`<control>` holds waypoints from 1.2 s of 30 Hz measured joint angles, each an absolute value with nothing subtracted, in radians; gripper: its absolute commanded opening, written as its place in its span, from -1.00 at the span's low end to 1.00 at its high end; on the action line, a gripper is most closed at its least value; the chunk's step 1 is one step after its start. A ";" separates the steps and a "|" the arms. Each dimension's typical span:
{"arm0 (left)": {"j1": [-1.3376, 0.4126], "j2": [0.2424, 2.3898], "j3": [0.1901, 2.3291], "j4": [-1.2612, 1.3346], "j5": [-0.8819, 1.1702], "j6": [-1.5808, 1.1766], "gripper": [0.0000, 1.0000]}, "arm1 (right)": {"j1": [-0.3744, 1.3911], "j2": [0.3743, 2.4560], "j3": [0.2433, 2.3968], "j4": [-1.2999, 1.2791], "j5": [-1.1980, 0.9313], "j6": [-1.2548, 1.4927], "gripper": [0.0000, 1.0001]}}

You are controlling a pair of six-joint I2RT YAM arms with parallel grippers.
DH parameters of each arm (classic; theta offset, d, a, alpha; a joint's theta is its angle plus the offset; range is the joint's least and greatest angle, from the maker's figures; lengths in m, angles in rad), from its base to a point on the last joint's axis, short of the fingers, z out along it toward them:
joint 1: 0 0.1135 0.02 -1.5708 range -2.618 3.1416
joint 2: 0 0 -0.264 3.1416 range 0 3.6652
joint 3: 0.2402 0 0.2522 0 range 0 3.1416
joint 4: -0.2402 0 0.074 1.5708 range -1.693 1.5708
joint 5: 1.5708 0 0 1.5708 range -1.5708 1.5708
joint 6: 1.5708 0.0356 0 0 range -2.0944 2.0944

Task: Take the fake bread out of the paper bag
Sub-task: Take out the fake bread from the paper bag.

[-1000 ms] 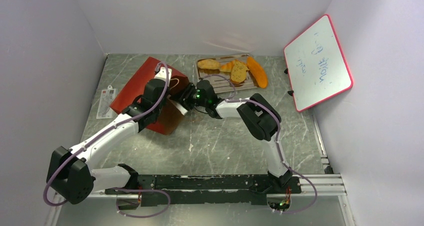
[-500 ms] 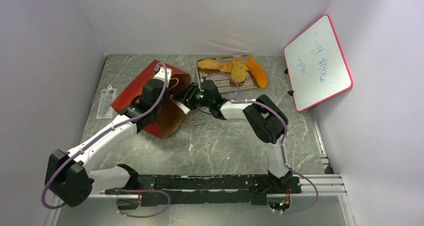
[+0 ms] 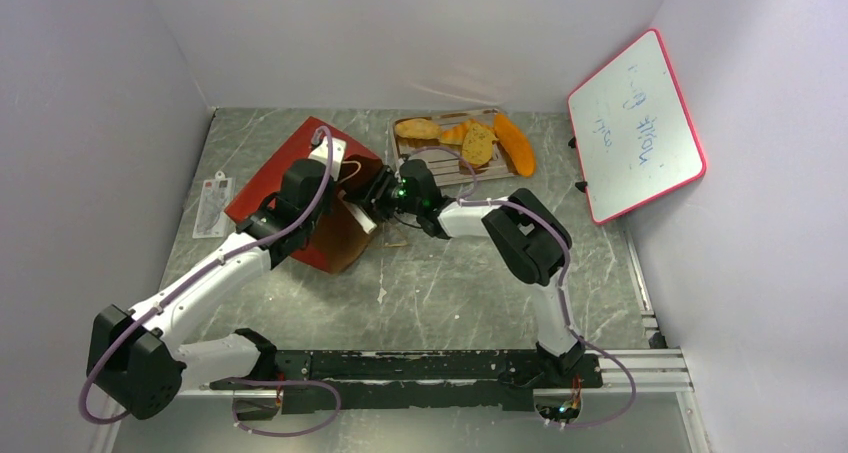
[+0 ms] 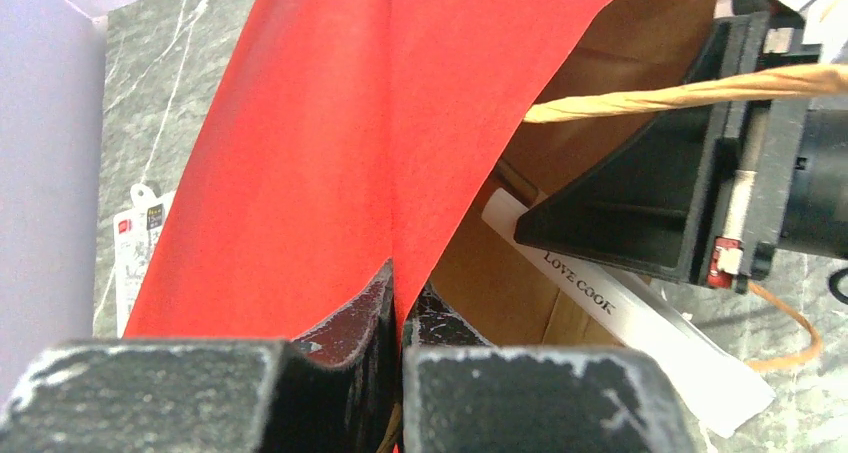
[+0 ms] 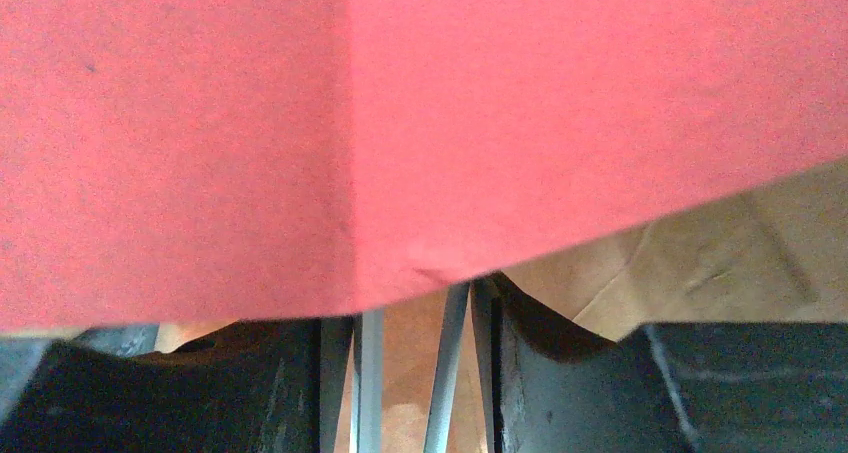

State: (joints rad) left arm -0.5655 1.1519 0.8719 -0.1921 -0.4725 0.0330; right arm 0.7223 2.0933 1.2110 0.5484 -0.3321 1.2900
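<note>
The red paper bag [image 3: 290,173] lies on its side with its brown mouth [image 3: 345,233] facing right. My left gripper [image 3: 335,168] is shut on the bag's upper edge; in the left wrist view the red paper [image 4: 320,153] runs between its closed jaws [image 4: 397,293]. My right gripper [image 3: 372,198] is at the mouth, part open by a thin silver utensil [image 4: 600,293] marked LOVE COOK; two grey strips [image 5: 368,373] sit between its fingers [image 5: 410,373]. The fake bread lies at the back: roll [image 3: 417,128], small orange piece [image 3: 455,131], toast [image 3: 478,145], crescent [image 3: 514,143].
The pale tray [image 3: 440,161] under the bread stands behind the bag mouth. A red-framed whiteboard [image 3: 635,128] leans at the right wall. A white tag [image 3: 212,205] lies left of the bag. A cord handle [image 3: 395,243] trails on the table.
The bag mouth opened wider, then narrowed a little. My right gripper shifted slightly left and back at the mouth. My left gripper kept its hold on the bag edge.
</note>
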 measured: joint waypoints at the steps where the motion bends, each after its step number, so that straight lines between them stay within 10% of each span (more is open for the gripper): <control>1: -0.566 1.150 0.872 -0.194 -0.466 0.035 -0.86 | 0.721 2.103 1.217 0.554 -0.337 1.293 -0.04; 19: -0.564 1.134 0.872 -0.216 -0.428 0.046 -0.86 | 0.710 2.175 1.219 0.684 -0.399 1.349 -1.00; 26: -0.564 1.134 0.873 -0.216 -0.476 0.028 -0.86 | 0.707 2.145 1.179 0.684 -0.400 1.352 -1.00; 36: -0.564 1.134 0.875 -0.215 -0.531 0.011 -0.86 | 0.717 2.011 1.064 0.701 -0.408 1.380 -0.39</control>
